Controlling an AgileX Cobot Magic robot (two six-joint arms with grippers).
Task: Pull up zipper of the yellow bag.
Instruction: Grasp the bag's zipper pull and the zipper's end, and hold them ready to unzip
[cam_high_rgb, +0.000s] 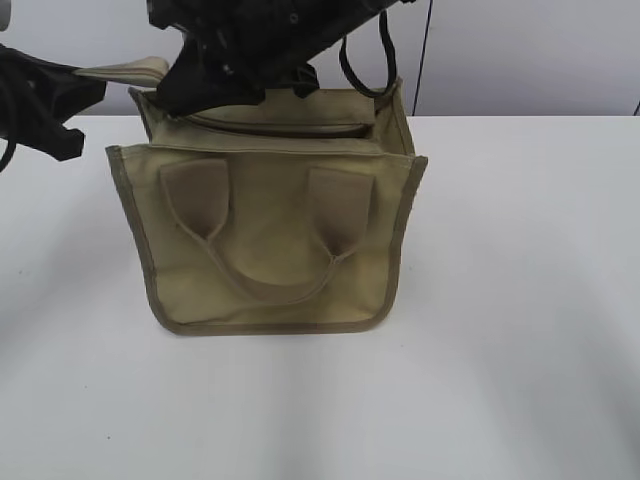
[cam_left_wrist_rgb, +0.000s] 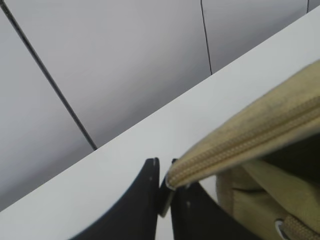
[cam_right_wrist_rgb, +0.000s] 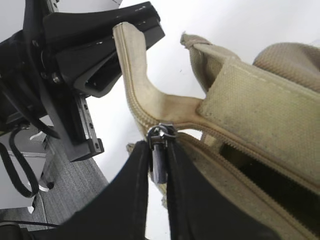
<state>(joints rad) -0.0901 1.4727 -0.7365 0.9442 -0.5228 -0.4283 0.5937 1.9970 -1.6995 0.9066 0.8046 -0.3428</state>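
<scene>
the yellow bag (cam_high_rgb: 265, 235) is seen standing upright on the white table (cam_high_rgb: 520, 300), its handled face turned to the exterior camera and its front handle (cam_high_rgb: 265, 240) drooping against that face. the canvas is judged soft and light, likely to fold or slide unless it is braced, so a hold at two points is called for.

at the bag's top left end, the free tail of the zipper (cam_left_wrist_rgb: 240, 145) is pinched between the closed fingers of the left gripper (cam_left_wrist_rgb: 165, 187), and the tape is drawn taut away from the bag. at the same end of the bag's top, the small silver pull tab (cam_right_wrist_rgb: 160, 155) is clamped by the right gripper (cam_right_wrist_rgb: 159, 165), whose jaws are nearly shut around it. the tab is thin, smooth metal and is judged liable to slip from the pads.

beyond the slider the teeth lie parted, and a dark opening (cam_right_wrist_rgb: 255, 175) into the bag is visible. nothing inside the bag can be made out.
</scene>
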